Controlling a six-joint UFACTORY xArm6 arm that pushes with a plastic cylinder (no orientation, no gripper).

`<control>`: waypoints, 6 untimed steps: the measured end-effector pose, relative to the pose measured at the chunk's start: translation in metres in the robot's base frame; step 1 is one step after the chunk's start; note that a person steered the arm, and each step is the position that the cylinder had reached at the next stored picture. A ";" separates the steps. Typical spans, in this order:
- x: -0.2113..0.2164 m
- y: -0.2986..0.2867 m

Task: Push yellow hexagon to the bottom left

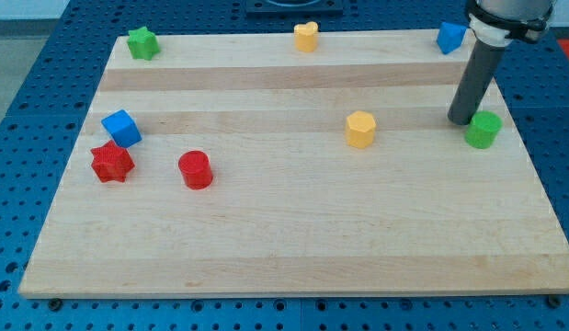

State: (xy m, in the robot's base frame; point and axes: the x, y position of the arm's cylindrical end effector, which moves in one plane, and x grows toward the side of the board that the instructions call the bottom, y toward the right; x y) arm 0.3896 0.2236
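Blue perforated plate (27,110) is seen beneath a pale wooden desk (293,239). No gripper is fitted, so no jaw state can be given; my tip (461,120) is set down at the view's right, just beside the green cylinder (483,130). The yellow hexagon (360,129) is located right of centre, well apart from the tip. A blue cube (120,127), red star (111,162) and red cylinder (196,170) are grouped at the view's left. A green star (142,42), yellow heart (306,36) and second blue block (450,37) are placed along the top edge.

My tip (462,120) rests beside the green cylinder (483,130), right of the yellow hexagon (360,129).
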 end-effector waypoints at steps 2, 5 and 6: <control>0.000 -0.036; 0.000 -0.106; 0.000 -0.128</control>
State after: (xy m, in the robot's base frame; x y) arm 0.3895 0.0954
